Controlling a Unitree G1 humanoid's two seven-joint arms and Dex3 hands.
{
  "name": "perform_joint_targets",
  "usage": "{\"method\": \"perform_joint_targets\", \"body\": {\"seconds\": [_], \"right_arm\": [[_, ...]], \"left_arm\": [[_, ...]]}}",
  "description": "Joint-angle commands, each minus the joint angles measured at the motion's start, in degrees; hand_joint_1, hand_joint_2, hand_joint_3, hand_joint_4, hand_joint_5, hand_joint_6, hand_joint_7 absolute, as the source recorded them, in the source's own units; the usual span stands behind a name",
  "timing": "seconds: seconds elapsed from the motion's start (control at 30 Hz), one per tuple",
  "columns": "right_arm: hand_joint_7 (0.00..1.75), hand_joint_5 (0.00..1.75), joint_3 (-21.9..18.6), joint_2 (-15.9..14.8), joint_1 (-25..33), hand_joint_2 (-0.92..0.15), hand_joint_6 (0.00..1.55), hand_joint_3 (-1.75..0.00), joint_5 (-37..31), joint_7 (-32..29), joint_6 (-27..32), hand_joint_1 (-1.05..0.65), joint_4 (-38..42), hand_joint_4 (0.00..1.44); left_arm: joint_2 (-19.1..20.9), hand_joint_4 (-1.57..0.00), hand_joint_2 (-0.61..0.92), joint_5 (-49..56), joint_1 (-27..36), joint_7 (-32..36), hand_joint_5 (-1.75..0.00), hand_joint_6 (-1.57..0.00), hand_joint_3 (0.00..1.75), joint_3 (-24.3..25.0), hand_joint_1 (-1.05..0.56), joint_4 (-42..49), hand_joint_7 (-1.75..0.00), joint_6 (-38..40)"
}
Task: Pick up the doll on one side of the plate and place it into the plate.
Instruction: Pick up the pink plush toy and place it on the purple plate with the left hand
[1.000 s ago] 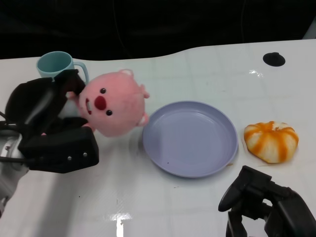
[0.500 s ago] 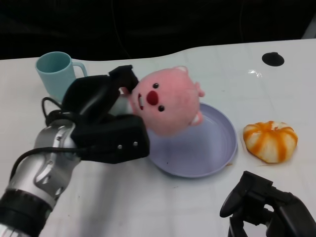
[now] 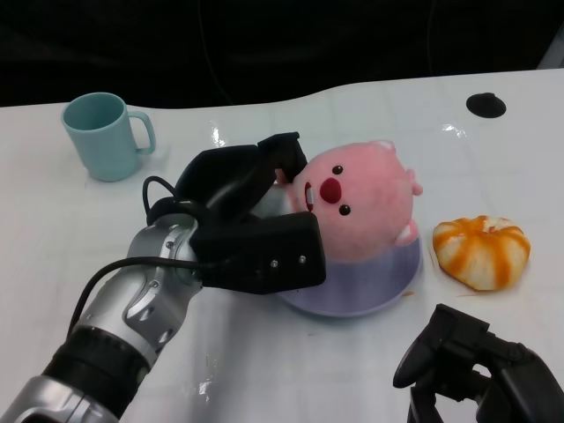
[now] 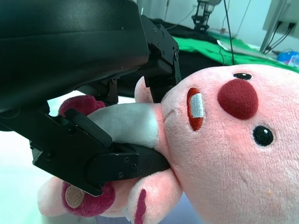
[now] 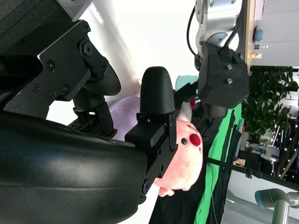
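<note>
**Soft doll held over the plate**

The left hand has its fingers wrapped round the pink doll, gripping it at the neck and body just below the face; the left wrist view shows black fingers pressed into the plush with the fabric dented around them. The doll hangs out beyond the fingertips, tilted with its face up, and it covers most of the lavender plate, which lies directly beneath and just past the hand. Whether the doll's underside already touches the plate I cannot tell.

Judging by the way it yields to the grip, the doll is light and squashy, with a fuzzy surface that should not slip. It looks unbreakable, so a short drop would do no harm. The big round head is likely the heaviest part and may roll the doll over once freed. The narrower body behind the head gives the firmest hold, which is where the hand has it.

The right hand sits low on the near side, well apart from the doll, fingers curled in and holding nothing.
</note>
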Motion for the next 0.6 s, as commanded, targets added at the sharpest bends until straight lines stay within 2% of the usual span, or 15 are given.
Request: {"method": "perform_joint_targets", "body": {"seconds": [0.03, 0.2, 0.23, 0.27, 0.3, 0.33, 0.37, 0.4, 0.43, 0.47, 0.53, 0.6], "right_arm": [[1.53, 1.75, -0.2, -0.5, 0.3, -0.43, 0.62, -1.35, 0.4, 0.1, 0.5, 0.07, -0.8, 0.71], [1.53, 1.75, -0.1, -0.4, 0.2, -0.42, 0.62, -1.35, 0.4, 0.1, 0.8, 0.06, -1.0, 0.71], [1.53, 1.75, 0.0, -0.4, 0.2, -0.42, 0.62, -1.35, 0.3, 0.1, 0.8, 0.06, -1.1, 0.71], [1.53, 1.75, 0.0, -0.4, 0.2, -0.42, 0.62, -1.35, 0.2, 0.0, 0.7, 0.06, -1.0, 0.71], [1.53, 1.75, 0.1, -0.4, 0.2, -0.42, 0.62, -1.36, 0.1, 0.0, 0.6, 0.06, -1.0, 0.71], [1.53, 1.75, 0.1, -0.4, 0.2, -0.42, 0.63, -1.36, 0.1, 0.0, 0.6, 0.07, -0.9, 0.71], [1.53, 1.75, 0.1, -0.5, 0.1, -0.42, 0.63, -1.36, 0.0, 0.0, 0.4, 0.07, -0.8, 0.71], [1.53, 1.75, 0.1, -0.5, 0.1, -0.42, 0.63, -1.36, 0.0, 0.0, 0.4, 0.08, -0.8, 0.72], [1.53, 1.75, 0.1, -0.5, 0.1, -0.42, 0.63, -1.36, 0.0, 0.0, 0.4, 0.08, -0.8, 0.72], [1.53, 1.75, 0.1, -0.5, 0.1, -0.42, 0.63, -1.36, 0.1, 0.0, 0.5, 0.08, -0.8, 0.72], [1.53, 1.75, 0.1, -0.4, 0.1, -0.42, 0.62, -1.36, 0.1, 0.0, 0.5, 0.08, -0.9, 0.72], [1.53, 1.75, 0.1, -0.5, 0.1, -0.42, 0.62, -1.36, 0.0, 0.0, 0.5, 0.08, -0.9, 0.72]], "left_arm": [[-0.7, -0.94, 0.46, 0.6, -2.1, 0.2, -1.75, -0.77, 1.2, -0.8, -0.16, 2.2, -1.75, 0.3], [-1.8, -0.92, 0.42, 1.0, -3.5, -0.2, -1.75, -0.73, 1.12, -1.9, -0.14, 5.1, -1.75, 0.3], [-1.9, -0.9, 0.41, 0.7, -3.7, -0.7, -1.75, -0.73, 1.1, -2.0, -0.14, 5.5, -1.65, 0.5], [-1.9, -0.88, 0.42, 0.7, -3.9, -1.4, -1.75, -0.75, 1.08, -2.1, -0.15, 5.5, -1.5, 1.0], [-1.9, -0.85, 0.43, 0.8, -4.0, -2.2, -1.75, -0.78, 1.04, -2.3, -0.16, 5.3, -1.28, 1.6], [-1.9, -0.77, 0.52, 0.8, -4.1, -2.8, -1.73, -0.81, 0.88, -2.5, -0.18, 5.1, -0.93, 2.1], [-2.0, -0.73, 0.59, 0.6, -4.0, -3.3, -1.73, -0.84, 0.74, -2.4, -0.19, 4.8, -0.72, 2.2], [-1.9, -0.62, 0.69, 0.3, -3.9, -3.7, -1.65, -0.79, 0.56, -2.4, -0.23, 4.4, -0.5, 2.1], [-1.8, -0.52, 0.81, 0.1, -3.8, -4.0, -1.42, -0.75, 0.35, -2.3, -0.27, 4.2, -0.28, 1.9], [-1.3, -0.49, 0.86, 0.6, -3.8, -4.3, -1.34, -0.74, 0.25, -2.8, -0.28, 3.7, -0.19, 1.6], [-0.3, -0.3, 0.91, 2.1, -3.7, -4.7, -0.69, -0.49, 0.21, -3.9, -0.46, 2.7, -0.04, 1.4], [0.8, -0.19, 0.92, 4.0, -3.8, -5.9, -0.47, -0.37, 0.22, -5.2, -0.57, 1.4, -0.01, 2.1]]}}
